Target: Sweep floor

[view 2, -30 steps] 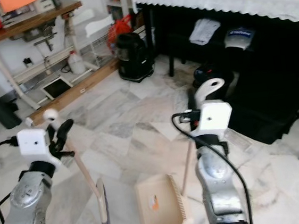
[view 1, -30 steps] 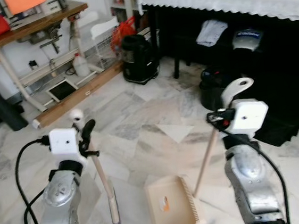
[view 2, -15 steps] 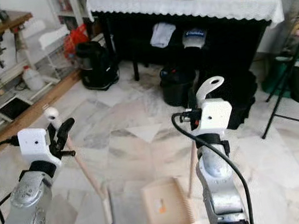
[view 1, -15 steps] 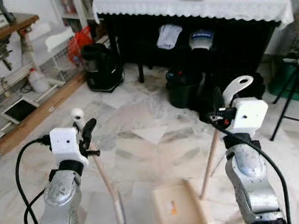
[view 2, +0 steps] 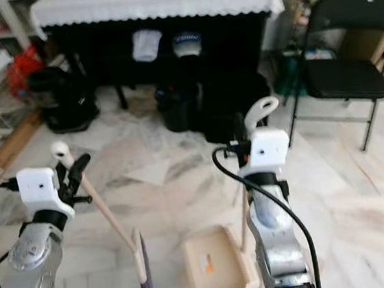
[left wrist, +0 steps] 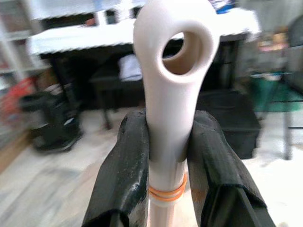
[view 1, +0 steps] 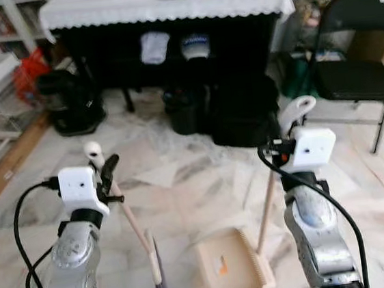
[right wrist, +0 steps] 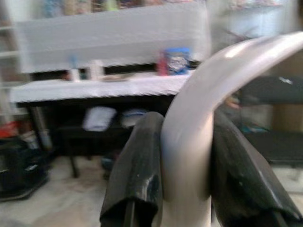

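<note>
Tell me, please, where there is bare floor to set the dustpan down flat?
Bare marble floor lies between the broom and the dustpan, reaching forward to the black table. More lies right of the dustpan, before the folding chair. It is crowded under the table, with the bin and bags.

Your left hand (view 2: 72,180) grips the wooden-handled broom (view 2: 115,228); your right hand (view 2: 240,128) grips the beige plastic dustpan (view 2: 212,266) on the marble floor (view 2: 161,175).
</note>
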### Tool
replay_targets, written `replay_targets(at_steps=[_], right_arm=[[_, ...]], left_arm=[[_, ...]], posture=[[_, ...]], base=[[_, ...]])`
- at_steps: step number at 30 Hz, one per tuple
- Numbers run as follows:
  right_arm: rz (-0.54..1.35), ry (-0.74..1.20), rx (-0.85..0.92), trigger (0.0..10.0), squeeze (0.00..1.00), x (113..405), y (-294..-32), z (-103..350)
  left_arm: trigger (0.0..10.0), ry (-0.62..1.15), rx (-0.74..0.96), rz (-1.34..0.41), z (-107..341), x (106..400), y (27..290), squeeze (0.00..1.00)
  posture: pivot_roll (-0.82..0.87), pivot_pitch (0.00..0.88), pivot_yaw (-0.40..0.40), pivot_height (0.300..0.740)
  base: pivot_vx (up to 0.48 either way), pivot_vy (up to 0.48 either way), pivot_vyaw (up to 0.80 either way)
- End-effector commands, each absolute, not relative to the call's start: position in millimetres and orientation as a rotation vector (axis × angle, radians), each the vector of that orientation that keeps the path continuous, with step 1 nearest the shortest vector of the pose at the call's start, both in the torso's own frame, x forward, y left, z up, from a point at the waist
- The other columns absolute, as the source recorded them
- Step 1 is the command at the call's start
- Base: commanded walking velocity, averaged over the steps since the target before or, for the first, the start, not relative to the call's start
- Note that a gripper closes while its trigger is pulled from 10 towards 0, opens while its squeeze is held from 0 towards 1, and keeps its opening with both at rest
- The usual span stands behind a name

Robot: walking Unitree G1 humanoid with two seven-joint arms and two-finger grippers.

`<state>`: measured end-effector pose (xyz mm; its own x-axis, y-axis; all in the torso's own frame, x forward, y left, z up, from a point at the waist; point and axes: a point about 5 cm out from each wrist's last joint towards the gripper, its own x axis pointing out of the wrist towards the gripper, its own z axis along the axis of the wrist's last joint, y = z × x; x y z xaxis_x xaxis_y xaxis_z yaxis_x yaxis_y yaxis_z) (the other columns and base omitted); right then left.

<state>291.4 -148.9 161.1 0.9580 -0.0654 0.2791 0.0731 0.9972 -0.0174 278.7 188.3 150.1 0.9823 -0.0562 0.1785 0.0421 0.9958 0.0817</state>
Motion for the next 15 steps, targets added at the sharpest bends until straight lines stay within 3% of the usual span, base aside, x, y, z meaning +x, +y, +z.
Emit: replay_targets(at_steps=[1, 10, 15], right_arm=[[-0.051, -0.333, -0.032, 10.0, 0.00, 291.4, -143.8, 172.6], [-0.048, -0.339, -0.035, 10.0, 0.00, 291.3, -143.7, 173.0], [-0.034, -0.357, -0.044, 10.0, 0.00, 290.0, -141.5, 174.9]], left_arm=[[10.0, -0.217, 0.099, -0.036, 158.7, 278.0, 193.4, 0.00], [10.0, -0.216, 0.090, -0.045, 158.0, 277.1, 191.9, 0.00], [10.0, -0.209, 0.097, -0.048, 156.9, 276.1, 190.9, 0.00]], posture=[[-0.04, 0.058, 0.059, 0.740], [-0.04, 0.059, 0.055, 0.740], [-0.04, 0.059, 0.055, 0.740]], base=[[0.000, 0.000, -0.79], [0.000, 0.000, -0.76], [0.061, 0.000, 0.00]])
